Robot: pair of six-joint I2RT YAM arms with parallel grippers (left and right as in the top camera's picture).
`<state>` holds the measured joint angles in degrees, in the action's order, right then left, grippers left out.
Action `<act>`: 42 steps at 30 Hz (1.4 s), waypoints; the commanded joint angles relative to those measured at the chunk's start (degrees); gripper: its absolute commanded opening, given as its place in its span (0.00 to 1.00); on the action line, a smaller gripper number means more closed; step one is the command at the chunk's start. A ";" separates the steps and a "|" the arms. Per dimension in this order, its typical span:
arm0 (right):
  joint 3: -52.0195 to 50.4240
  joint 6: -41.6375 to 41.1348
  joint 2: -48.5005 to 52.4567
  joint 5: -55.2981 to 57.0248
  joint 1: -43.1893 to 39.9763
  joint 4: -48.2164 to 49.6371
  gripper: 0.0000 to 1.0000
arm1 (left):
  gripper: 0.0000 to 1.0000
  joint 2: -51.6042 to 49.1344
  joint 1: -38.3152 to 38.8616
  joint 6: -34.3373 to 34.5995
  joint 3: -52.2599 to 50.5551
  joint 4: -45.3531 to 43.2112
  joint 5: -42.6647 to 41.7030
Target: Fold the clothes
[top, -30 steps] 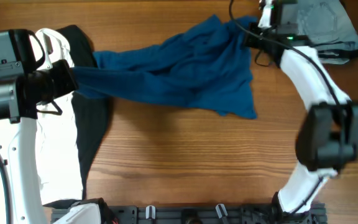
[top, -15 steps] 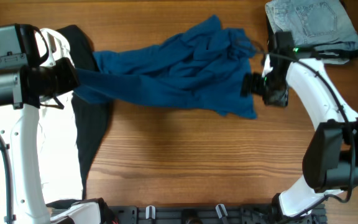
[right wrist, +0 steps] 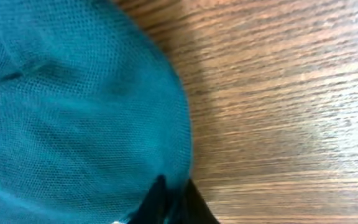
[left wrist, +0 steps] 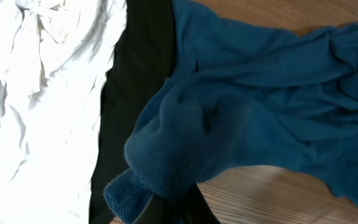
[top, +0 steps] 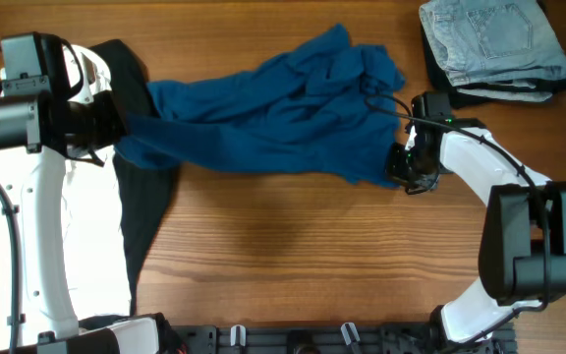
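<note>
Overhead looks down; wrist views close, seemingly downward, on blue cloth (top: 263, 128).

A crumpled blue shirt (top: 263, 123) lies stretched out, one end over a black garment (top: 145, 206), near folded jeans (top: 489, 39).

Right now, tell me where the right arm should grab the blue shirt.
Grip the blue shirt by its near right corner, coming from the right: that edge lies flat on the table, opposite the bunched end in the left end effector.

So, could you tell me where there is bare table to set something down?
The broad wood table below the blue shirt, right of the black garment, is free. Crowded: white cloth at the left edge, folded jeans top right.
</note>
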<state>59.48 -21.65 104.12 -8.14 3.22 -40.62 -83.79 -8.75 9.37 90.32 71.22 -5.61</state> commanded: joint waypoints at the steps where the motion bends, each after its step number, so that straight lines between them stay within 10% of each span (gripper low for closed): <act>1: 5.22 0.50 -5.35 0.44 -0.79 -4.79 0.04 | 0.04 -0.20 -0.37 0.52 0.79 -0.52 0.55; 14: 62.34 10.43 -16.28 -2.10 -17.22 -17.88 0.04 | 0.04 17.49 -0.37 0.55 17.97 -14.08 -1.99; 26: 67.63 15.41 -6.71 -9.66 -19.91 -3.91 0.04 | 0.04 7.72 -0.37 1.42 19.85 -23.06 -4.39; 34: 74.23 13.60 1.42 -11.61 -18.60 23.96 0.04 | 0.04 -4.61 -0.35 3.10 21.46 -48.17 -5.51; 39: 84.21 14.21 1.40 -11.21 -21.88 22.23 0.04 | 0.04 -4.59 -0.35 3.08 31.10 -42.77 -13.38; 42: 84.04 18.88 3.63 -11.82 -22.34 8.26 0.04 | 0.04 -4.31 -0.37 -1.90 32.48 -23.93 -13.84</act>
<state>143.59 -7.18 104.92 -19.97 -18.79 -23.81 -88.66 -8.69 11.68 121.64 35.73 -17.69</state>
